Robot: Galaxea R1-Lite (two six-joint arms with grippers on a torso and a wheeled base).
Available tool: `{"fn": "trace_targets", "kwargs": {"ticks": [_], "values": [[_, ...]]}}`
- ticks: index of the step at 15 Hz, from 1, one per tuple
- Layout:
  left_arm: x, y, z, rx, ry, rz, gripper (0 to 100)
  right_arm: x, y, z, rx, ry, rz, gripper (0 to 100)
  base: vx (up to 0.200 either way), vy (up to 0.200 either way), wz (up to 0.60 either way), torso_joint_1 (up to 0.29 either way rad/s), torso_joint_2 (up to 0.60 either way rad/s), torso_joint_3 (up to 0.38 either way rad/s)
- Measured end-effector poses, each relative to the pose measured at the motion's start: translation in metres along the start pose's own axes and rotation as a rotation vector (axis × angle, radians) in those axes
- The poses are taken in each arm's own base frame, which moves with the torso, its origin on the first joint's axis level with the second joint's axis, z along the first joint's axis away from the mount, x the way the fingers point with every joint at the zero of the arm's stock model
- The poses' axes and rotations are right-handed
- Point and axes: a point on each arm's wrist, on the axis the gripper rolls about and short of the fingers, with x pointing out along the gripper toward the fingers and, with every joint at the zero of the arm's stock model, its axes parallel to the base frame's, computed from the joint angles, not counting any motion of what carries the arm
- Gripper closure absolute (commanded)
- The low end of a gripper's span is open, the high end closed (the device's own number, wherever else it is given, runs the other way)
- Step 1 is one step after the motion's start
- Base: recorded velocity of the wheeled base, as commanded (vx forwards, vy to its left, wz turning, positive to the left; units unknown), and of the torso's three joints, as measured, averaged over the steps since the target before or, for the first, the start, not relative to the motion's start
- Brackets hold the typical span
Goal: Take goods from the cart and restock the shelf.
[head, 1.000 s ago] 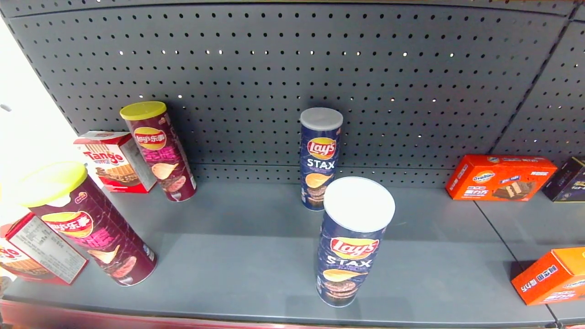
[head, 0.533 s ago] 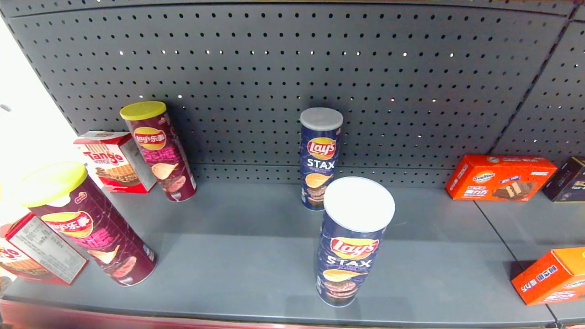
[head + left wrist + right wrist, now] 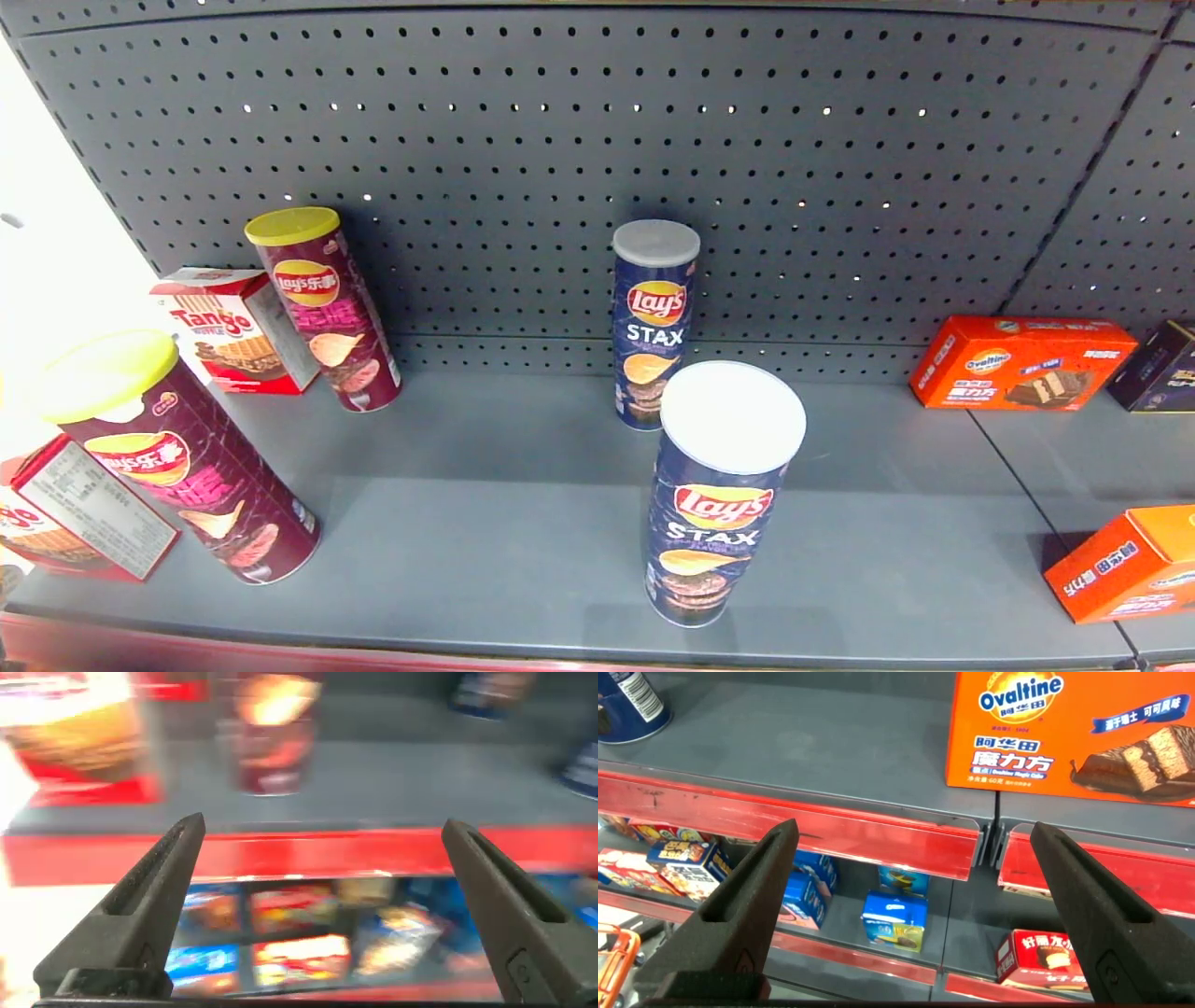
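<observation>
Goods are not yet held: the left gripper [image 3: 322, 831] and the right gripper [image 3: 915, 833] hang spread wide and empty before the red front edge [image 3: 878, 829] of the shelf [image 3: 523, 523]. At the front of the shelf a blue chip can [image 3: 714, 495] is stood, with a second blue can [image 3: 653, 327] behind it against the back panel [image 3: 597, 140]. An item from the cart is best set upright in the bare stretch beside them, well apart, so nothing is toppled.

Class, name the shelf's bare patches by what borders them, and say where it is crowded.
Widest bare patch on the shelf: between the front maroon can and the front blue can. Another: between that blue can and the rear orange box. Crowded at the left end: rear maroon can beside the red wafer box.
</observation>
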Motion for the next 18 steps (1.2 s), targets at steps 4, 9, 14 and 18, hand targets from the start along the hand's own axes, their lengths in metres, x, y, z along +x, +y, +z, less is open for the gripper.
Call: {"fn": "trace_targets", "kwargs": {"ticks": [4, 9, 14, 18], "values": [[-0.001, 0.0064, -0.0052, 0.046, 0.041, 0.274, 0, 0.0, 0.0, 0.0, -0.001, 0.0, -0.001, 0, 0.0, 0.0, 0.0, 0.0, 0.0, 0.0], [-0.0002, 0.0023, -0.0068, 0.114, 0.068, 0.077, 0, 0.0, 0.0, 0.0, -0.001, 0.0, 0.0, 0, 0.0, 0.0, 0.0, 0.0, 0.0, 0.0], [-0.0003, 0.0037, -0.0067, 0.117, 0.068, 0.133, 0, 0.0006, -0.0006, 0.0001, -0.011, 0.009, 0.024, 0, 0.0, 0.0, 0.0, 0.0, 0.0, 0.0], [-0.0003, 0.0037, -0.0066, 0.116, 0.068, 0.131, 0, 0.0002, -0.0019, 0.0035, -0.004, -0.006, -0.028, 0, 0.0, 0.0, 0.0, 0.0, 0.0, 0.0]]}}
